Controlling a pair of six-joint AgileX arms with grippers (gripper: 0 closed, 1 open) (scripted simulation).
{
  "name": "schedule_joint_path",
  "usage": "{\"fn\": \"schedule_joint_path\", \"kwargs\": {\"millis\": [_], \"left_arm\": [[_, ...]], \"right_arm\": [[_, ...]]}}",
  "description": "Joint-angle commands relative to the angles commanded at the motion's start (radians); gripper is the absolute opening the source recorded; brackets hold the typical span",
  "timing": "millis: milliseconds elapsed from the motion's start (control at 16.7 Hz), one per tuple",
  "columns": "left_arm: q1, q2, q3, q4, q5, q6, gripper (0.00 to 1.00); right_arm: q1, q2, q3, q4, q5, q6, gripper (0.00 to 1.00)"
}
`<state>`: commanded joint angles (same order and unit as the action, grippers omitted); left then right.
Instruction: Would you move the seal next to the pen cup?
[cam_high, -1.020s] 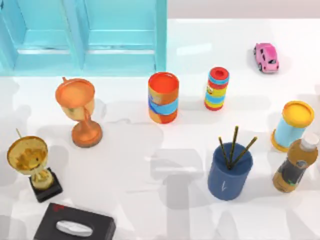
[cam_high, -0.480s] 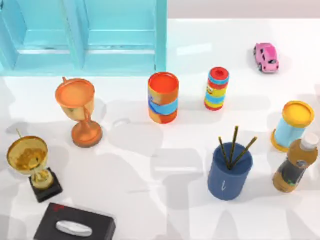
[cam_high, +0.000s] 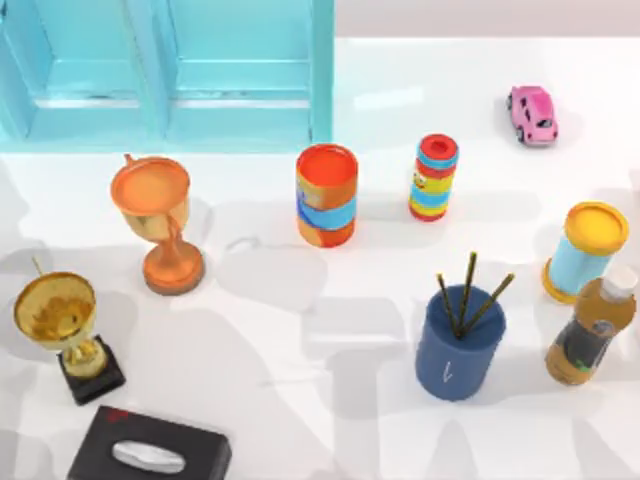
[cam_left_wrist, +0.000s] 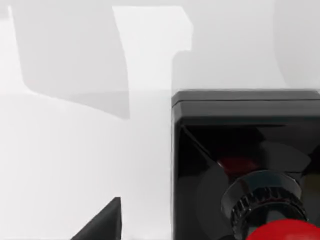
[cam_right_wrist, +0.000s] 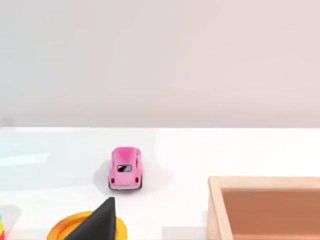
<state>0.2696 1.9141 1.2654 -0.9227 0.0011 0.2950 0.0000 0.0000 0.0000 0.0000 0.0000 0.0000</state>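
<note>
Nothing among the standing things has moved over the last second: the pen cup keeps its spot in the right half of the table, with the orange can, the gold trophy and the black tissue box all where they were. What does change is the soft grey shadow play on the white surface. The patches on the left half of the table and near the middle drift and reshape from one top view to the next. We read this as an arm travelling overhead, not as any object being disturbed.

From the left wrist camera, the seal sits very close. Its black square base stands flat on the white table and its glossy red knob peeks in at the frame's edge. A dark part of the left gripper is visible beside it and apart from it, with bare table between. We cannot tell whether this gripper is open or closed, and nothing shows it touching the seal.

Our judgement is that the left arm is closing in for the pick. The carry toward the pen cup has not begun, so the task is at its early stage. The cup has free table on its left side, a sensible place to set the seal down.

The right gripper looks out toward the pink toy car and seems parked. We cannot tell its state either.
</note>
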Motion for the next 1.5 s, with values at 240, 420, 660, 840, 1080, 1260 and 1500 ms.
{"fn": "schedule_joint_path", "kwargs": {"millis": [240,420,660,840,1080,1260,1500], "left_arm": [[0.000,0.000,0.000,0.000,0.000,0.000,0.55],[0.000,0.000,0.000,0.000,0.000,0.000,0.32],[0.000,0.000,0.000,0.000,0.000,0.000,0.02],[0.000,0.000,0.000,0.000,0.000,0.000,0.00],[0.000,0.000,0.000,0.000,0.000,0.000,0.00],[-0.001,-0.002,0.002,-0.001,0.000,0.001,0.00],[0.023,-0.020,0.071,-0.066,0.008,-0.024,0.00]], "right_arm": [[0.000,0.000,0.000,0.000,0.000,0.000,1.00],[0.000,0.000,0.000,0.000,0.000,0.000,1.00],[0.000,0.000,0.000,0.000,0.000,0.000,1.00],[0.000,0.000,0.000,0.000,0.000,0.000,1.00],[0.000,0.000,0.000,0.000,0.000,0.000,1.00],[0.000,0.000,0.000,0.000,0.000,0.000,1.00],[0.000,0.000,0.000,0.000,0.000,0.000,1.00]]}}
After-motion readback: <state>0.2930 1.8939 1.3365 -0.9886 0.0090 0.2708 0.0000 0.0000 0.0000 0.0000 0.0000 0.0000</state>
